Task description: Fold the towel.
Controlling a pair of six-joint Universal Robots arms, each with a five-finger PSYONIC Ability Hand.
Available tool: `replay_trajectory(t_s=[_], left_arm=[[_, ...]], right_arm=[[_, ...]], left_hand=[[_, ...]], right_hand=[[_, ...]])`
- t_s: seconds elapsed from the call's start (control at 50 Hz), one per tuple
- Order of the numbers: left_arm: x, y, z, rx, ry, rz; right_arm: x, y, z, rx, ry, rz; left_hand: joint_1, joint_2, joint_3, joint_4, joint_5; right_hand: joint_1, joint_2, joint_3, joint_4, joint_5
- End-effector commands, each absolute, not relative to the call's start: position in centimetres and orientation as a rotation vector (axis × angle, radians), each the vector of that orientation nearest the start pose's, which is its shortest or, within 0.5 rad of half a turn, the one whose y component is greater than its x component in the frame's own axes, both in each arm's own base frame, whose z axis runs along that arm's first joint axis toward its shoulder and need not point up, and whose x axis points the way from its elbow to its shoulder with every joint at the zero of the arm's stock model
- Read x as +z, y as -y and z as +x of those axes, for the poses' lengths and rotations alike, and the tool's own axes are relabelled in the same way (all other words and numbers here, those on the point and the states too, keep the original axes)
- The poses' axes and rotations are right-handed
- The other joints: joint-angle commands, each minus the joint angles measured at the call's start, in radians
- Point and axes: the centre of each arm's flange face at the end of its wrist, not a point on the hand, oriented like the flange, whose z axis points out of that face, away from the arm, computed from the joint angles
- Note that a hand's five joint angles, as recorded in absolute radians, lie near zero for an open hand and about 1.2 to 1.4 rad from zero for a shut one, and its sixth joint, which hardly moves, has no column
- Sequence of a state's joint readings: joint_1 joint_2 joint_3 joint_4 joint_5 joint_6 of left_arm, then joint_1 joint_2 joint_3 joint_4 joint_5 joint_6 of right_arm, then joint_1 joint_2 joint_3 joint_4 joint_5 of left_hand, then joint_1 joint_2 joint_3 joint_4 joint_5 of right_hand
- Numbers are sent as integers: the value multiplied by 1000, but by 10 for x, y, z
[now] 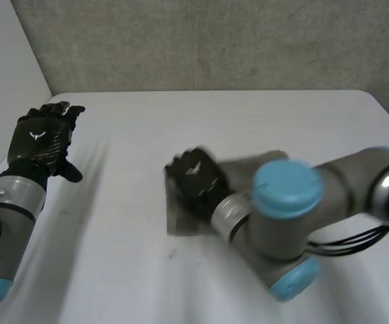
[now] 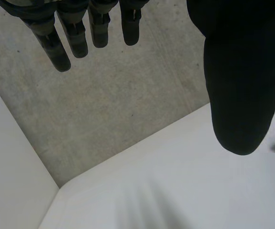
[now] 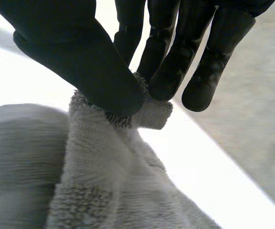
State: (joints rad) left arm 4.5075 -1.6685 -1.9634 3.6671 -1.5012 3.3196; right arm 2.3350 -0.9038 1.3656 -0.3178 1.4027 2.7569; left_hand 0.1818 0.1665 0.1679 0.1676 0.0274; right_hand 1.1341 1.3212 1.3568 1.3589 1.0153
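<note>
Right robot hand (image 3: 80, 62) pinches the grey towel (image 3: 108, 181) between thumb and fingers; left robot hand (image 1: 42, 138) spread above the table (image 1: 181, 121)

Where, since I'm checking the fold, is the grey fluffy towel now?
In the head view the grey fluffy towel lies on the white table, slightly right of centre, under the right robot hand, which pinches it.

Black robot hand (image 1: 42, 138), grey blue-capped arm (image 1: 2, 226)
</note>
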Motion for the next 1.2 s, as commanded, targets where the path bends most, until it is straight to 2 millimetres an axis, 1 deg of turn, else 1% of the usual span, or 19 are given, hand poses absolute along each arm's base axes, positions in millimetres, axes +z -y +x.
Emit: replay_trajectory(t_s=[0.02, 0.04, 0.06, 0.08, 0.1, 0.22, 0.26, 0.36, 0.5, 0.62, 0.7, 0.76, 0.8, 0.9, 0.98, 1.02, 1.04, 1.08, 1.2], left_arm=[[210, 271, -198, -2303, -2178, 509], [210, 271, -198, -2304, -2178, 511], [210, 271, -199, -2304, -2180, 518], [210, 271, -199, -2304, -2180, 518], [209, 270, -200, -2304, -2182, 522], [214, 265, -214, -2350, -2173, 576], [218, 263, -223, -2381, -2162, 609], [222, 259, -250, -2439, -2161, 700], [205, 249, -310, -2465, -2225, 917], [180, 241, -336, -2362, -2332, 995], [152, 240, -345, -2183, -2485, 932], [143, 237, -344, -2080, -2562, 881], [141, 235, -343, -2051, -2584, 866], [143, 233, -338, -2029, -2599, 836], [162, 229, -331, -2079, -2573, 810], [169, 227, -329, -2099, -2563, 802], [177, 224, -327, -2122, -2554, 796], [184, 223, -324, -2147, -2539, 781], [207, 225, -301, -2190, -2484, 664]], right_arm=[[110, 179, 406, -1649, -1725, -1374], [110, 179, 405, -1652, -1737, -1371], [110, 179, 405, -1652, -1738, -1371], [113, 180, 404, -1657, -1743, -1366], [121, 184, 402, -1676, -1746, -1347], [159, 189, 387, -1742, -1756, -1277], [176, 212, 360, -1760, -1850, -1155], [188, 234, 321, -1747, -1984, -963], [162, 252, 267, -1680, -2197, -841], [139, 261, 231, -1597, -2300, -784], [133, 268, 223, -1631, -2305, -792], [124, 276, 219, -1698, -2299, -839], [116, 285, 217, -1756, -2290, -891], [128, 294, 220, -1881, -2228, -977], [147, 303, 227, -1988, -2172, -1029], [166, 289, 260, -2043, -2027, -1123], [166, 289, 260, -2043, -2026, -1123], [178, 262, 306, -2046, -1839, -1220], [177, 214, 363, -1985, -1626, -1366]], left_hand=[[-7, 8, 7, 7, -27], [-7, 8, 7, 7, -27], [-7, 8, 7, 7, -27], [-7, 8, 7, 7, -27], [-7, 8, 7, 7, -27], [-7, 8, 7, 7, -27], [-7, 9, 7, 8, -27], [2, 18, 16, 17, -18], [17, 32, 31, 31, -3], [17, 32, 31, 31, -3], [14, 29, 28, 28, -6], [5, 21, 19, 19, -15], [2, 18, 16, 17, -18], [2, 18, 16, 17, -18], [2, 18, 16, 17, -18], [2, 18, 16, 17, -18], [2, 18, 16, 17, -18], [2, 18, 16, 17, -18], [-1, 15, 13, 14, -21]], right_hand=[[159, -29, -64, -66, 103], [-374, -561, -597, -599, -430], [-380, -567, -602, -604, -435], [-798, -985, -1021, -1023, -854], [-960, -1147, -1182, -1184, -1015], [-960, -1147, -1182, -1184, -1015], [-960, -1147, -1182, -1184, -1015], [-960, -1147, -1182, -1184, -1015], [-960, -1147, -1182, -1184, -1015], [-956, -1143, -1179, -1181, -1012], [-776, -963, -999, -1001, -832], [-421, -608, -644, -646, -477], [149, -38, -74, -76, 93], [262, 75, 39, 37, 206], [262, 75, 39, 37, 206], [262, 75, 39, 37, 206], [262, 75, 39, 37, 206], [262, 75, 39, 37, 206], [262, 75, 39, 37, 206]])
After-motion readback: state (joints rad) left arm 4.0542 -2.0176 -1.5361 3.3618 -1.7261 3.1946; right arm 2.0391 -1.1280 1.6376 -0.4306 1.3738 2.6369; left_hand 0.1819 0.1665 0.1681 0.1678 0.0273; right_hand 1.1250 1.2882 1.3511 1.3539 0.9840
